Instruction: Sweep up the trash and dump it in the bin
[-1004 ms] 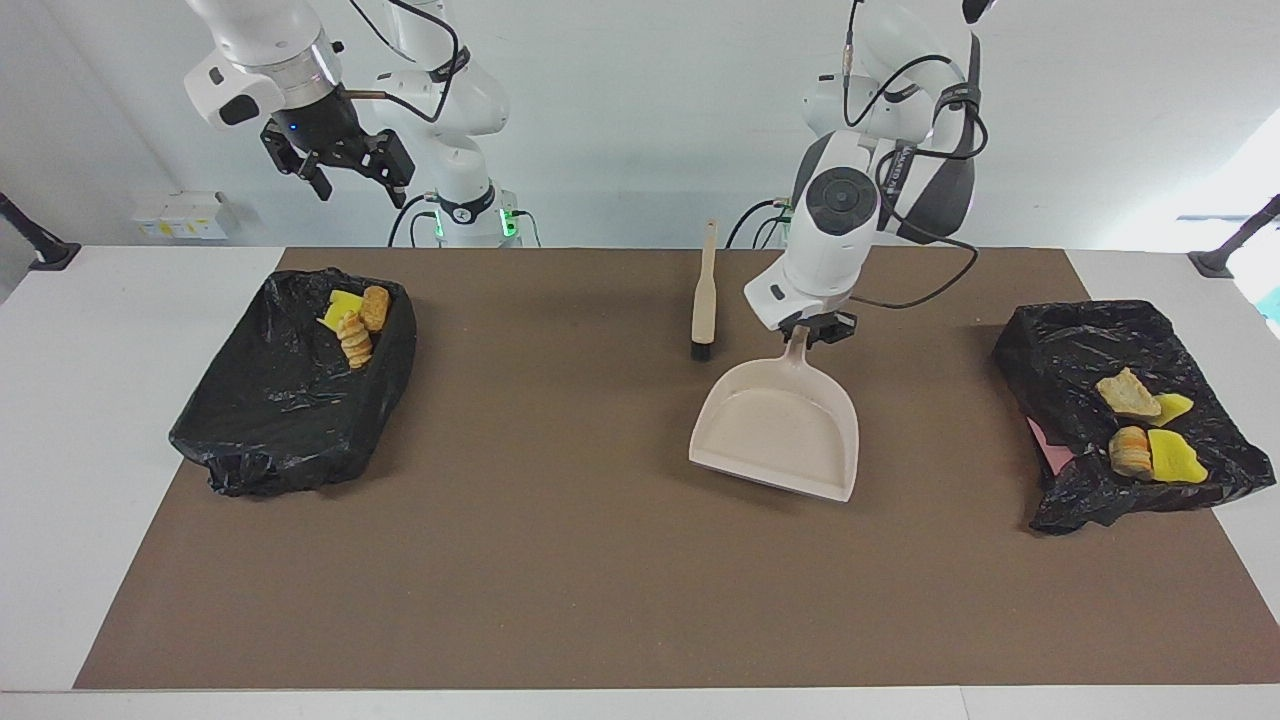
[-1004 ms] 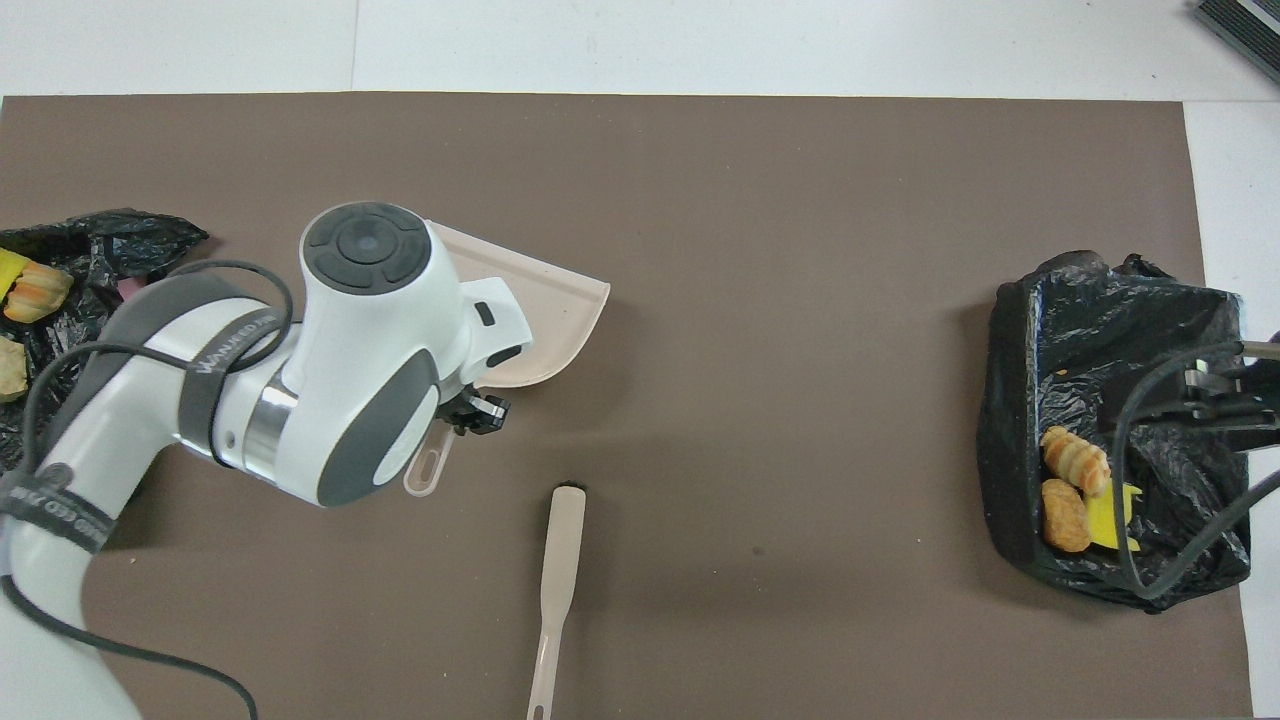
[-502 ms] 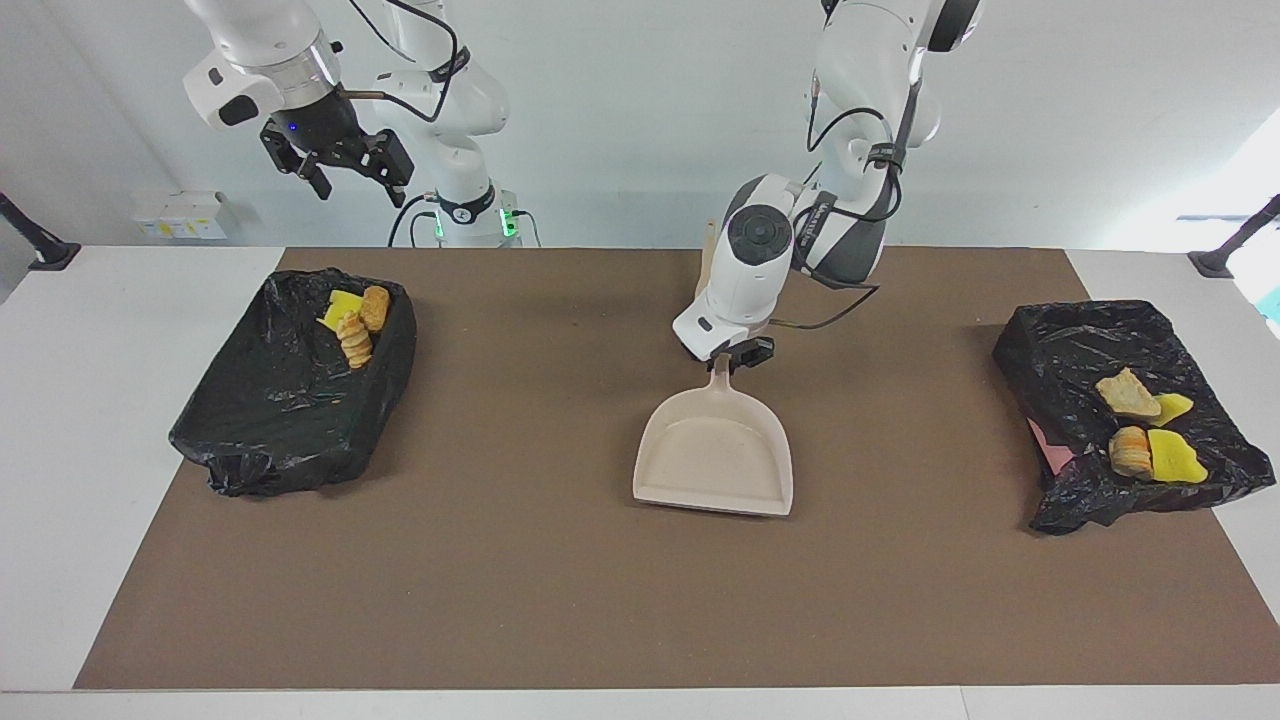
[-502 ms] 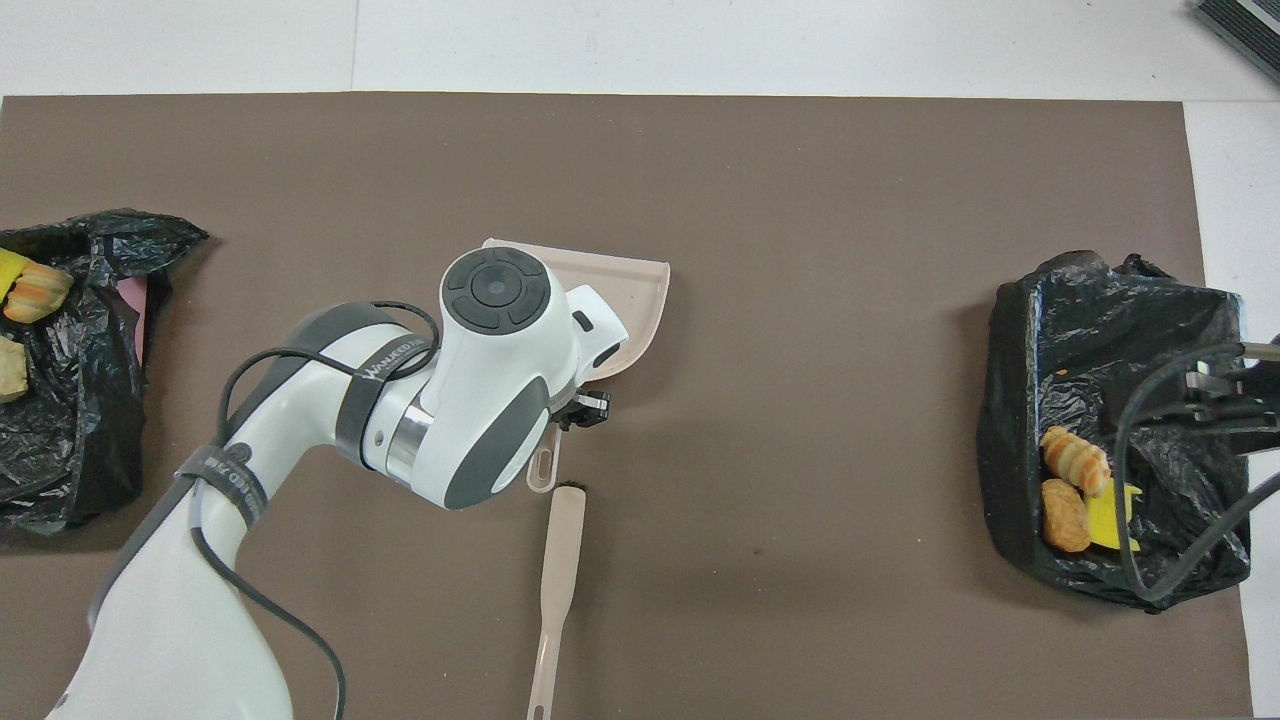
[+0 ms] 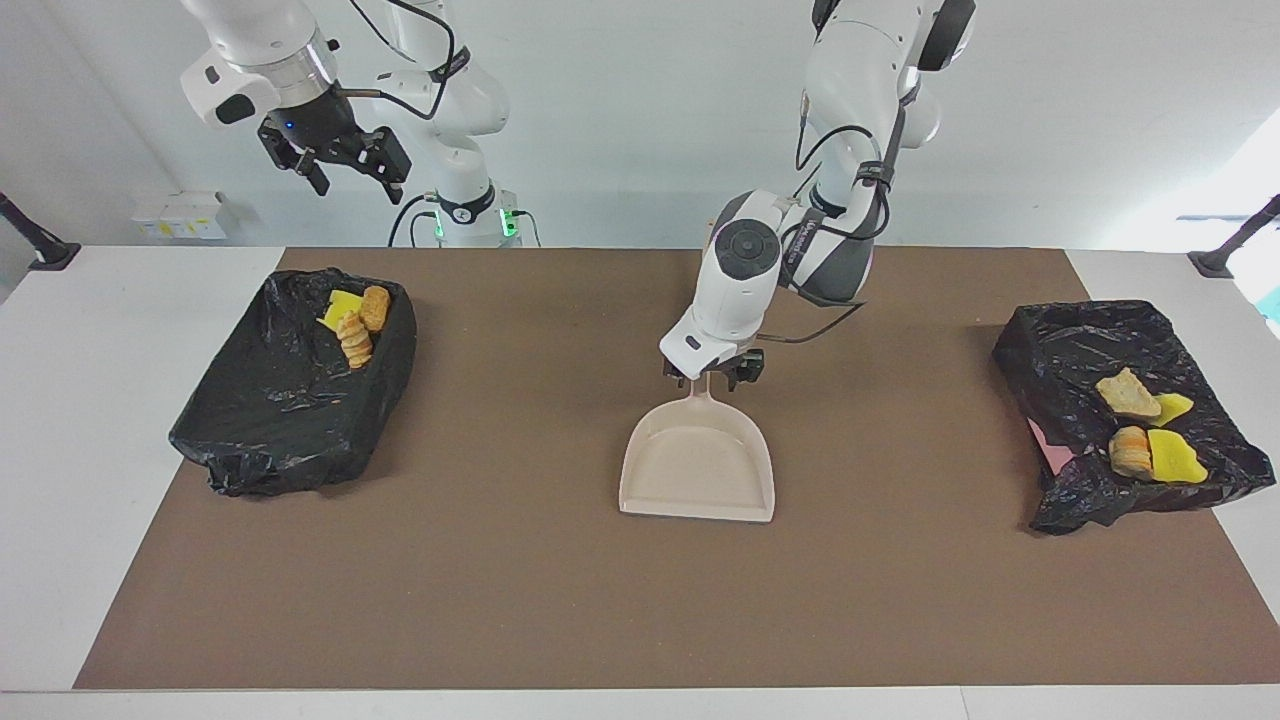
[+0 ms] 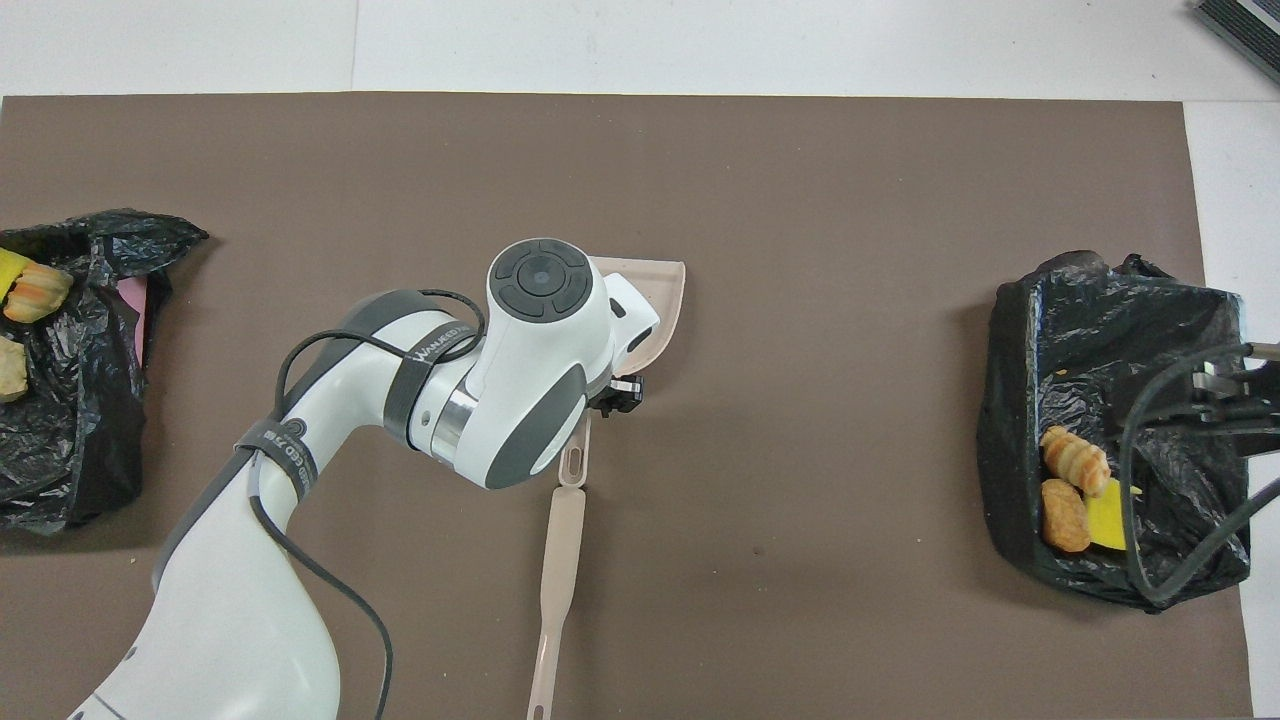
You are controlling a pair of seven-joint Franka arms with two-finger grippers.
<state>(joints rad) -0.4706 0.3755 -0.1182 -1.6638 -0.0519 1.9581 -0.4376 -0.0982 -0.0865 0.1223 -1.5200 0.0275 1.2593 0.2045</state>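
Worktop is swept bare. All the trash sits in the two black-lined bins, three bits in the bin under the idle, spread right tool, four in the bin well off toward the left arm's end. The left tool has carried the dustpan to mid-worktop, set it flat and just spread its fingers astride the handle. The brush lies just by that tool, so the task looks about done.
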